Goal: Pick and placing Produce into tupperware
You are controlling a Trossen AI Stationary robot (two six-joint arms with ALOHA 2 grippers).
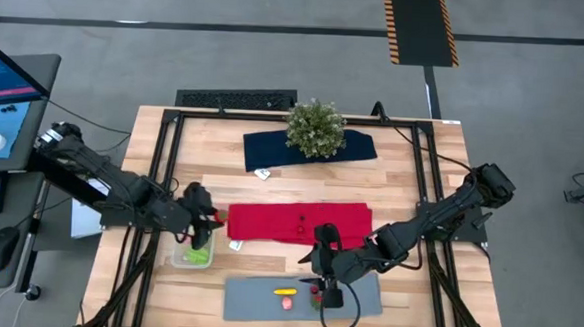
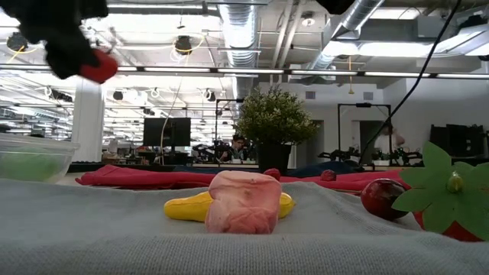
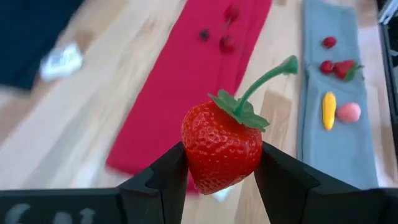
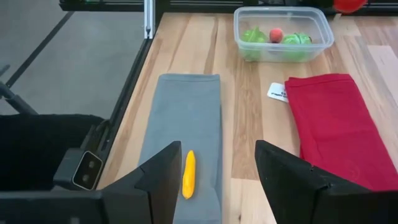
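My left gripper (image 1: 201, 222) is shut on a red strawberry (image 3: 222, 146) with a green stem. It hangs beside the clear tupperware (image 1: 192, 250), which stands on the wood near the table's left edge and holds green produce and a small red piece (image 4: 275, 33). My right gripper (image 4: 217, 168) stands open over the grey mat (image 1: 365, 300) with nothing between its fingers. On the mat lie a yellow piece (image 4: 188, 174), a pink piece (image 2: 243, 202), a red round one (image 2: 380, 197) and a leafy strawberry (image 2: 447, 195). My left gripper pinches the strawberry's body by its two sides (image 3: 189, 152) between the two fingers, on the half toward its tip. The fingers slant down from the table's left. The strawberry is lifted clear of everything, its leafy cap and curved stem (image 3: 267, 78) pointing away from the gripper.
A red cloth (image 1: 299, 222) with small dark berries lies mid-table. Behind it a potted plant (image 1: 316, 128) stands on a dark blue cloth (image 1: 273, 150). A white tag (image 1: 263, 173) lies between the cloths. Black frame rails run along the table's left and right sides.
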